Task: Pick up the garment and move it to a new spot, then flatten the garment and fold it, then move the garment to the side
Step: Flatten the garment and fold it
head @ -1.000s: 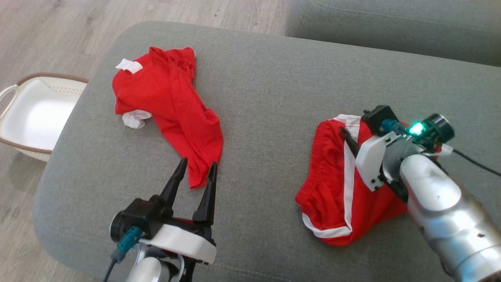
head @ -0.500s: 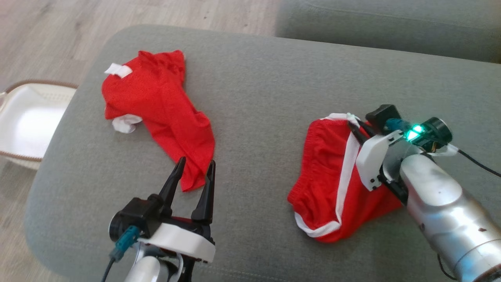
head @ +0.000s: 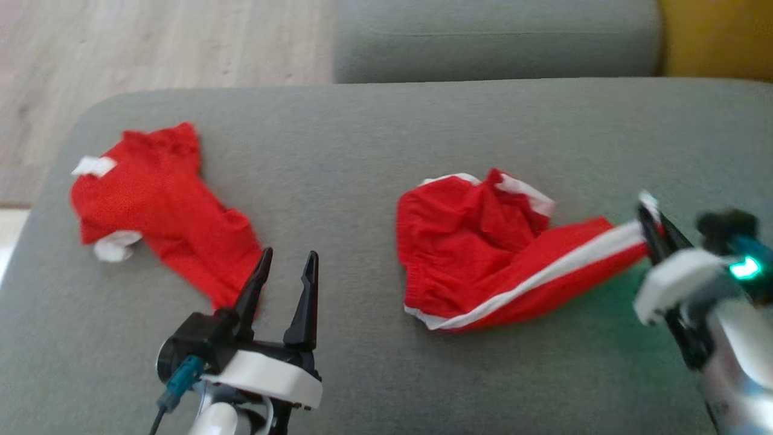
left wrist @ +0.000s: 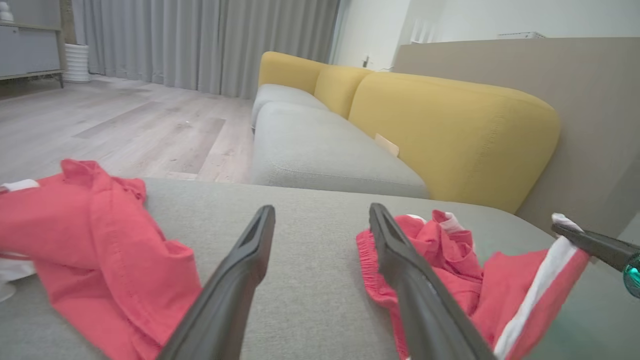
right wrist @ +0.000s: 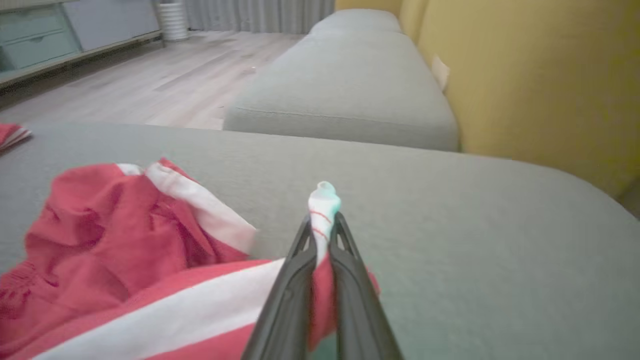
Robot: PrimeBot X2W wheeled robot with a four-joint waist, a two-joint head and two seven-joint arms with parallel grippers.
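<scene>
The garment (head: 477, 260) is a pair of red shorts with white side stripes, lying crumpled on the grey cushion (head: 374, 151) at centre right. One leg is stretched out to the right, and my right gripper (head: 649, 220) is shut on its white-trimmed corner. In the right wrist view the garment (right wrist: 125, 260) trails off to the left from the pinched gripper (right wrist: 322, 225). My left gripper (head: 284, 266) hovers open over the cushion at lower left, nothing between its fingers. The left wrist view has the garment (left wrist: 450, 270) to the right of that open gripper (left wrist: 320, 215).
A second red cloth (head: 163, 211) with white patches lies at the cushion's left, its lower end below my left gripper's fingers. A grey seat (head: 495, 42) and yellow backrest (left wrist: 450, 125) stand beyond. Wooden floor (head: 151, 48) lies past the far left edge.
My right gripper closed on the shorts' striped corner and pulled it right, stretching one leg out. The head camera turned, so the whole scene shifted left and the white basket nearly left the frame.
</scene>
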